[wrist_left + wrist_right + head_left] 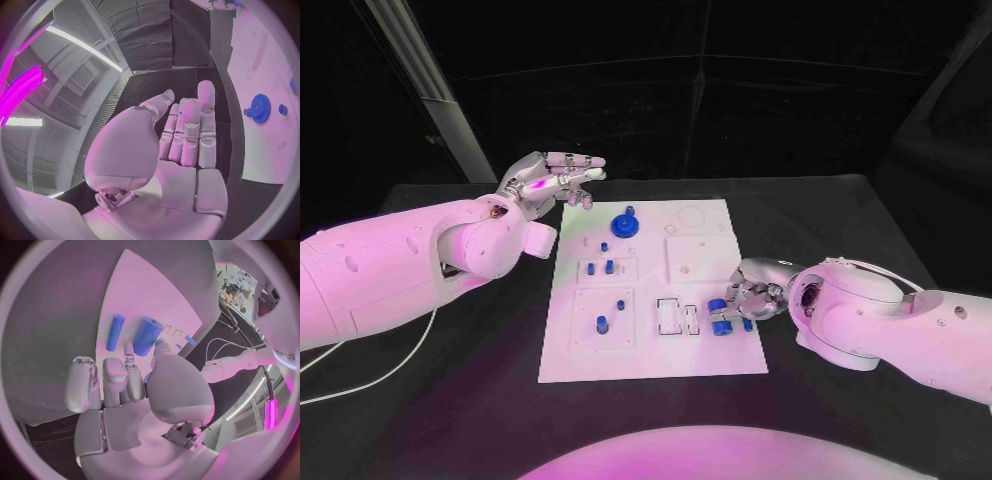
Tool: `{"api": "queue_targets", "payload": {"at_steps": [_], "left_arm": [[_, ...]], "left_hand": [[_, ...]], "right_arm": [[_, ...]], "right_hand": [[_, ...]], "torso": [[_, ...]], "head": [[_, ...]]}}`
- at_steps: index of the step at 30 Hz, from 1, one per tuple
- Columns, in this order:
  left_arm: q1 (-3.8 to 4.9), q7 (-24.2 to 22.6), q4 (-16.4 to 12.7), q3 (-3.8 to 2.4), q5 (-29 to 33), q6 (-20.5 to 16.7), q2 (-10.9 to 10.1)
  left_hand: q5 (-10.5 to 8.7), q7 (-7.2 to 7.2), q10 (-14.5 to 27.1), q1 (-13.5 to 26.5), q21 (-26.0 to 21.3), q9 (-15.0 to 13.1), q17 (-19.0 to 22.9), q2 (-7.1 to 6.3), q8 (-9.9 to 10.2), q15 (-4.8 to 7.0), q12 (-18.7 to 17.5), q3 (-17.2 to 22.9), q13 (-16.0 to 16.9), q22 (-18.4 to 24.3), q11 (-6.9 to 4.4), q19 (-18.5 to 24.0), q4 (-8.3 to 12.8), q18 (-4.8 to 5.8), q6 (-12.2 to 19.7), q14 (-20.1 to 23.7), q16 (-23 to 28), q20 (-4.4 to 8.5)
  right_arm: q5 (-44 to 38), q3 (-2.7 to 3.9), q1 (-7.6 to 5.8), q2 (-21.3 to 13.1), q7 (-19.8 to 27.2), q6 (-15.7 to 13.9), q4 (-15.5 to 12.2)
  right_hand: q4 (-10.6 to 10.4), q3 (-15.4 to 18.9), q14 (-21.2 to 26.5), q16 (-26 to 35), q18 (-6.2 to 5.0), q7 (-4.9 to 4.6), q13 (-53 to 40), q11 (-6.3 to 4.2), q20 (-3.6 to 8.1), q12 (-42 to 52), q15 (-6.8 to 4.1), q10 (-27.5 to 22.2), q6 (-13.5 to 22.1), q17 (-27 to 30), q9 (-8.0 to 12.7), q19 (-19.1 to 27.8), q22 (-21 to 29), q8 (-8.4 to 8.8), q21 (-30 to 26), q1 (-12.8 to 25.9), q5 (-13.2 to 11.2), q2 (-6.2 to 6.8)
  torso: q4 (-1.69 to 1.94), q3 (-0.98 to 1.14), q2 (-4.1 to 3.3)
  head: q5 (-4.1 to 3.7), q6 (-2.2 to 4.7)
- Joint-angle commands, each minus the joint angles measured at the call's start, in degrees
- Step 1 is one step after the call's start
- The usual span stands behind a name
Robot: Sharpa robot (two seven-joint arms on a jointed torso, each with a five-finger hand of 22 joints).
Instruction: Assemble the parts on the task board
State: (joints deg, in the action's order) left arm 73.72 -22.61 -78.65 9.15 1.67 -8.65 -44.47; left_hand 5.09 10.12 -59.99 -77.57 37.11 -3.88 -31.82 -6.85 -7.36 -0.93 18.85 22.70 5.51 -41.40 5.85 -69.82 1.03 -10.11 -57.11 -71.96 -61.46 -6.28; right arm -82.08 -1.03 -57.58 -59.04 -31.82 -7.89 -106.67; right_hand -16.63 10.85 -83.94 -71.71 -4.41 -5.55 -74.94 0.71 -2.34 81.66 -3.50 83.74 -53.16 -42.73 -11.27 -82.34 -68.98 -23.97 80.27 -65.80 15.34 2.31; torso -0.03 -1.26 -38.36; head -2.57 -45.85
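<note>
The black table [473, 400] carries the white rectangular task board [661, 355] at its middle. The white left arm [401, 265] ends in the silver left hand [548, 180], raised beyond the board's far left corner. Its fingers [190, 130] are extended, lie close side by side, and hold nothing; the thumb stands slightly apart from them. The white right arm [891, 325] ends in the silver right hand [750, 295], lowered at the board's right edge. Its fingers [115, 377] are partly curled and slightly spread. Whether its fingertips touch a part cannot be told.

The blue toothed gear [627, 225] stands on the board, near the left fingertips. Two blue cylinders lie on the board just ahead of the right fingertips: a thick blue cylinder [147, 336] and, beside it, a thin blue cylinder [115, 332]. Small blue pegs [600, 267] sit in recessed squares on the board's left half, between the two hands.
</note>
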Motion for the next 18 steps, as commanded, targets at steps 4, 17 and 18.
{"api": "queue_targets", "payload": {"at_steps": [4, 17, 18], "left_arm": [[0.07, -0.3, -0.1, -0.02, 0.2, 0.7, -0.1], [0.06, -0.3, 0.0, 0.02, 0.2, 0.7, -0.1], [0.05, -0.3, 0.0, 0.03, 0.2, 0.7, -0.1]], "left_hand": [[0.37, 0.02, 0.4, -0.2, -0.3, 0.0, 0.1, 0.22, -0.2, 0.02, 0.3, 0.0, 0.0, 0.1, 0.1, 0.1, 0.3, -0.34, 0.4, 0.3, 0.1, -0.26], [0.37, 0.02, 0.4, -0.2, -0.3, 0.0, 0.1, 0.22, -0.2, 0.02, 0.3, 0.0, 0.0, 0.1, 0.1, 0.1, 0.3, -0.34, 0.4, 0.3, 0.1, -0.26], [0.37, 0.02, 0.4, -0.2, -0.3, 0.0, 0.1, 0.22, -0.2, 0.02, 0.3, 0.0, 0.0, 0.1, 0.1, 0.1, 0.3, -0.34, 0.4, 0.3, 0.1, -0.26]], "right_arm": [[-4.0, -0.01, 0.69, 1.0, -1.9, 3.2, 0.1], [-4.2, 0.0, 1.04, 0.9, -4.3, -1.7, -0.5], [-3.2, 0.01, 1.04, 0.7, -4.0, -2.6, -0.8]], "right_hand": [[0.5, 0.1, 0.1, 0.4, 0.48, 0.62, -4.0, -0.41, 0.08, -0.5, -0.42, 0.1, -0.3, 0.2, -0.7, -0.3, -0.3, -1.25, 0.4, -2.1, -0.1, -0.13], [5.3, -4.5, 0.2, 0.6, 0.51, 1.11, -4.0, -0.92, 0.5, -1.2, -0.83, 0.0, -0.6, 0.7, -2.5, -0.2, -0.6, -3.23, 0.6, -12.3, 4.1, -5.38], [4.8, -4.5, 0.1, 0.6, 0.5, 1.09, -4.1, -0.9, 0.5, -1.2, -0.81, 0.0, -0.5, 0.7, -2.5, -0.2, -0.5, -3.24, 0.5, -11.7, 4.3, -5.45]], "torso": [[0.08, -0.03, 0.0], [0.06, 0.05, 0.08], [0.03, 0.0, 0.11]], "head": [[-0.02, -0.14], [0.23, 0.12], [0.24, 0.13]]}}
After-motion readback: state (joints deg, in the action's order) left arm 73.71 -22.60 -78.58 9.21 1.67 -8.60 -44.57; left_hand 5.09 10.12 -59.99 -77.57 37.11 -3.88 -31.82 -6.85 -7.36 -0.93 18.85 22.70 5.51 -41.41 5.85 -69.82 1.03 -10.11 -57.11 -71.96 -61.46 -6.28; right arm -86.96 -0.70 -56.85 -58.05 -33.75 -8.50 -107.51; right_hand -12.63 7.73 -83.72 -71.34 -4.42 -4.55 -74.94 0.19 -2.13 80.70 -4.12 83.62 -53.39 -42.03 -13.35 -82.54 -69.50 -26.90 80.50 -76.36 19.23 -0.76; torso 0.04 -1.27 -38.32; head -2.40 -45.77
